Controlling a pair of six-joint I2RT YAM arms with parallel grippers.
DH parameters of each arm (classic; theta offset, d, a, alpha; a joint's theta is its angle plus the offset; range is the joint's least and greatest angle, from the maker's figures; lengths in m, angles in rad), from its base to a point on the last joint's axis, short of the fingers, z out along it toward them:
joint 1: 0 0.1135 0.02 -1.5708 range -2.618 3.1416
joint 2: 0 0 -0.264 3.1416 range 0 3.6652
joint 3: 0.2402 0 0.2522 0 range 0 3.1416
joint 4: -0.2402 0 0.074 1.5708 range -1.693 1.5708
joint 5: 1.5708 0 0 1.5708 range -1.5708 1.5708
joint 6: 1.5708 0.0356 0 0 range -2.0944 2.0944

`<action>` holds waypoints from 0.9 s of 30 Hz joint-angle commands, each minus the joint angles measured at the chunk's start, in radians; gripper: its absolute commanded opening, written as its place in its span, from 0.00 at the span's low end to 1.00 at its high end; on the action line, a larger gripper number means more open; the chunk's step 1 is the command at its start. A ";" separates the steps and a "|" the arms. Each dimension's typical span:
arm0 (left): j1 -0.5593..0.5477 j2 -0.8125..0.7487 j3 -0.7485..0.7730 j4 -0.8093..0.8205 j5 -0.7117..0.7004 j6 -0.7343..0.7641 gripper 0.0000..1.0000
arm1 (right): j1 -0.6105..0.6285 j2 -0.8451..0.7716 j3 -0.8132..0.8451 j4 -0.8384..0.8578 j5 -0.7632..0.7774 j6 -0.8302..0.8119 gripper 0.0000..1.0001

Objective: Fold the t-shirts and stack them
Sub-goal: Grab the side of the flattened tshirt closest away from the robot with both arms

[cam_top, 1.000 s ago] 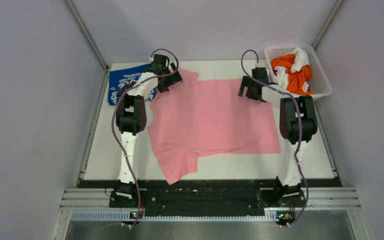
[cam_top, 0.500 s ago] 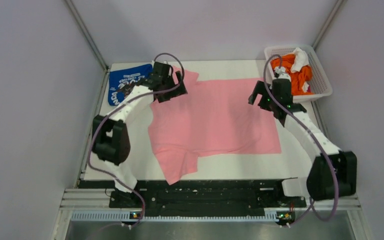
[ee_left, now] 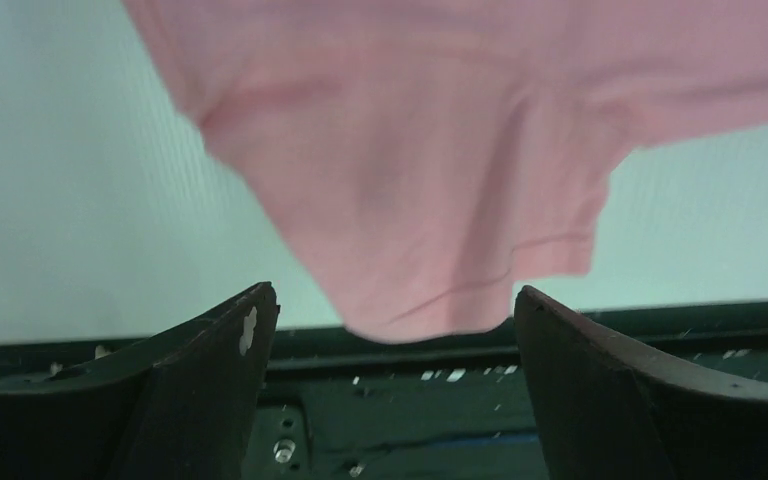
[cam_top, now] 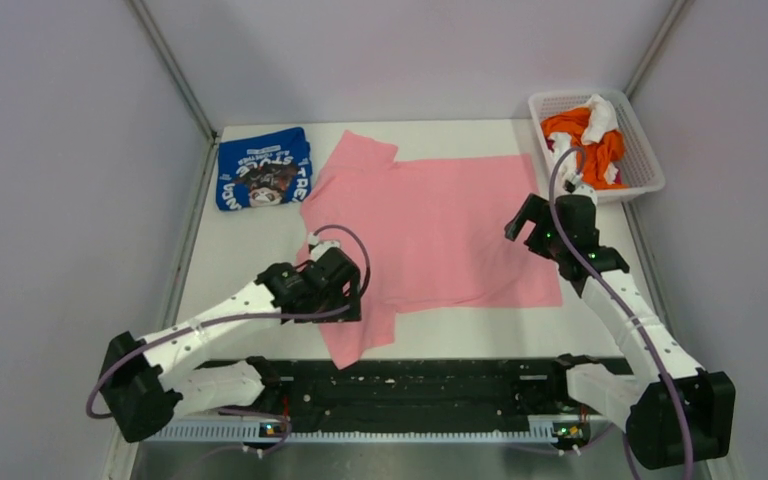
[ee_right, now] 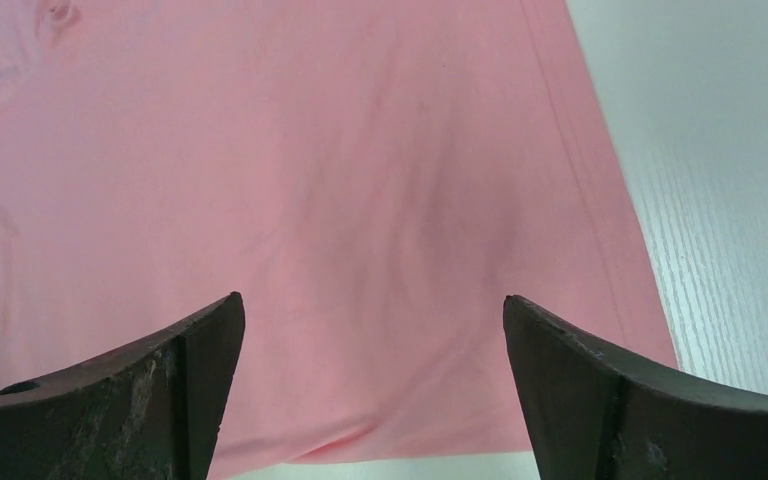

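T-shirts, two. Blue t-shirt (cam_top: 263,177): upper left of the top view, folded and lying apart. Left gripper (ee_left: 392,293): lower left of centre, over the near sleeve, jaws spread, empty. Pink t-shirt (cam_top: 430,225): centre, spread flat, not yet folded. Right gripper (ee_right: 370,300): over the right hem, jaws spread, empty. Basket (cam_top: 648,150): upper right. Step, judged: first fold pending. Next: descend, pinch sleeve and hem, carry them across.

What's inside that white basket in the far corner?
The white basket holds crumpled orange cloth and white cloth. Anything beneath them is covered, so I cannot tell.
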 commanded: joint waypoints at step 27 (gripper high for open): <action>-0.201 0.119 -0.239 0.146 0.062 -0.280 0.41 | -0.001 0.032 -0.027 -0.002 0.121 0.026 0.99</action>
